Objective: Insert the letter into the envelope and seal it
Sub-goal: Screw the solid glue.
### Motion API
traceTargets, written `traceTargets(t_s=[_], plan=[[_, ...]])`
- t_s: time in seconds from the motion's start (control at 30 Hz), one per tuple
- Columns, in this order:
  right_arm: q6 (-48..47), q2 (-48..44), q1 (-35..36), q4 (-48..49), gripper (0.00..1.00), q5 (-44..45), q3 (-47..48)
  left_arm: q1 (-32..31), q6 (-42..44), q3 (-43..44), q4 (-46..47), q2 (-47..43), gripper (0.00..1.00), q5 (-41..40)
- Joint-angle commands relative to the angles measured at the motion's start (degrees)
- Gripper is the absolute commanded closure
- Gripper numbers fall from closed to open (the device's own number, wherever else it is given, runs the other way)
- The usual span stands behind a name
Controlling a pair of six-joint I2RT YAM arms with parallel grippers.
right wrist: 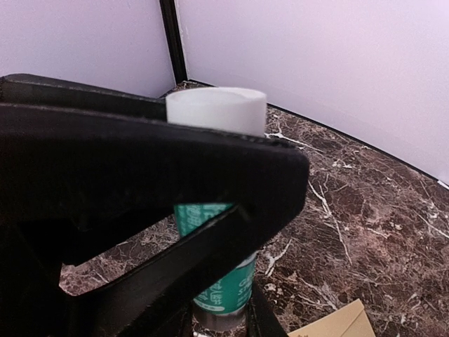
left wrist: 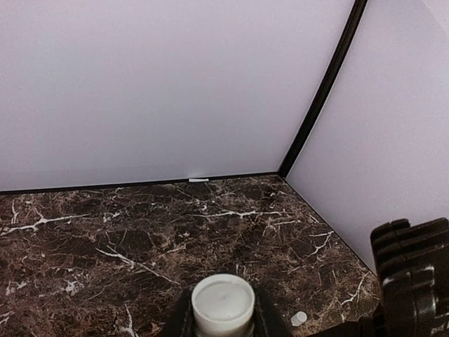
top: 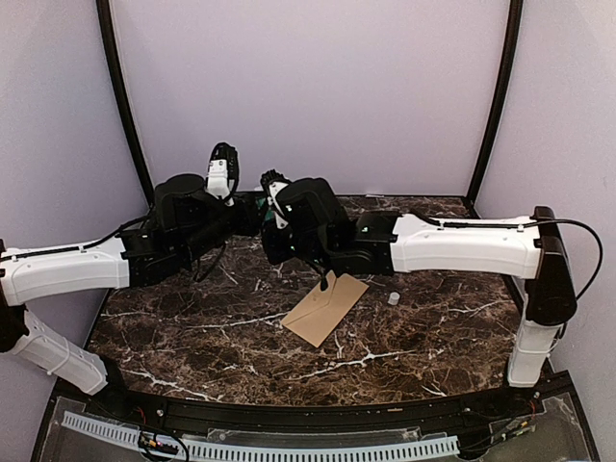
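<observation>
Above the dark marble table (top: 192, 337), clamping a white, green-labelled glue stick (right wrist: 219, 281) in left gripper (left wrist: 223, 321) and right gripper (right wrist: 245, 133), apparently pre-sealing; next, lower its tip onto the tan kraft-paper envelope (top: 325, 306) below.

- The glue stick (right wrist: 216, 111) carries a green label (right wrist: 235, 284) with white print, too blurred and too hidden to read.
- No other writing shows.

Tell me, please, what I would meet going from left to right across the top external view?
left arm's white forearm → envelope → small white cap → right arm's black elbow joint
</observation>
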Motion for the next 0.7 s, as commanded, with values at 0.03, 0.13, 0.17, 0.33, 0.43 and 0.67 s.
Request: traceTargets(t_s=[0.03, 0.13, 0.17, 0.33, 0.43, 0.67], plan=[[-1.07, -2.58, -0.08, 5.73, 0.7, 6.86, 1.3, -1.47, -1.97, 0.92, -5.96, 1.23, 1.0, -0.44], [-1.53, -5.64, -0.24, 9.2, 0.53, 4.05, -3.11, -1.3, -1.68, 2.49, -8.01, 1.9, 1.0, -0.13], [-1.65, -6.64, -0.39, 10.41, 0.46, 2.31, -4.51, -1.18, -1.74, 3.14, -8.43, 2.2, 1.0, 0.24], [-3.24, -11.25, -1.49, 13.24, 0.2, -6.3, -10.34, 0.98, -3.57, 2.99, -10.84, 0.9, 1.0, 2.74], [-2.78, -14.1, -3.25, 14.95, 0.11, -11.37, -13.98, 2.73, -4.44, 1.25, -10.86, -1.47, 1.0, 4.5], [6.99, -21.99, -11.84, 28.5, 0.04, -29.89, -26.73, 9.53, -3.51, -5.42, -1.3, -7.63, 1.0, 19.84]])
